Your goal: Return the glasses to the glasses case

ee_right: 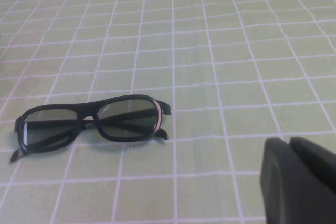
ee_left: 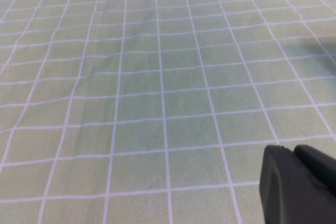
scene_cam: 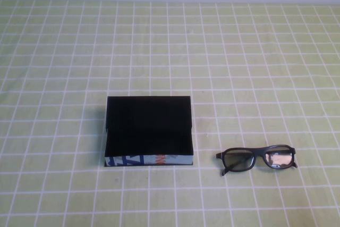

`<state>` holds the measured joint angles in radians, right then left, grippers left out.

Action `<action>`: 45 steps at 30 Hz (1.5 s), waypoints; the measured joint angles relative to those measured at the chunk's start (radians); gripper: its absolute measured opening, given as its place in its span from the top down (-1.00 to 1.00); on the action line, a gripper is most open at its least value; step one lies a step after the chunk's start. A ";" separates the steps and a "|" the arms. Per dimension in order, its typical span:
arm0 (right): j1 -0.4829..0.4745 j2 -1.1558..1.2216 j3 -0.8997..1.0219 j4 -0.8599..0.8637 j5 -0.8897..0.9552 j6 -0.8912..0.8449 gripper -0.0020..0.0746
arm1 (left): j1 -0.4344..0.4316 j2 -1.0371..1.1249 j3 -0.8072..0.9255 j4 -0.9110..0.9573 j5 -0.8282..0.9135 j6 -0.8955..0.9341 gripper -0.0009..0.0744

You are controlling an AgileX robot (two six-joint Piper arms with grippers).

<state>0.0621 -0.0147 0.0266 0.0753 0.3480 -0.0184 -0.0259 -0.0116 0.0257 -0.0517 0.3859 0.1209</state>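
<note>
A: Glasses (scene_cam: 257, 158) are seen folded on the cloth, just right of the open glasses case (scene_cam: 148, 131).

B: Right gripper (ee_right: 290, 145), closed and empty, should be opened, then lowered over the bridge. Left gripper (ee_left: 294, 153) is parked, closed and empty.

The case (scene_cam: 148, 131), a flat black box with a light blue printed near edge, lies open, lid tilted back on its far side. The glasses (scene_cam: 257, 158) (ee_right: 90, 123), black-framed, arms folded, rest upright just right of it, apart.
</note>
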 joint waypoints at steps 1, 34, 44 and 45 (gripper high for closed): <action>0.000 0.000 0.000 0.000 0.000 0.000 0.98 | 0.000 0.000 0.000 0.000 0.000 0.000 0.98; -0.002 0.000 0.000 0.000 0.000 0.000 0.98 | 0.000 0.000 0.000 0.000 0.000 0.000 0.98; -0.002 0.000 0.000 0.266 -0.029 0.000 0.98 | 0.000 0.000 0.000 0.000 0.000 0.000 0.98; -0.002 0.000 0.000 0.318 -0.055 0.000 0.98 | 0.000 0.000 0.000 0.000 0.000 0.000 0.98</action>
<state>0.0605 -0.0147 0.0266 0.3932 0.2929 -0.0184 -0.0259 -0.0116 0.0257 -0.0517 0.3859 0.1209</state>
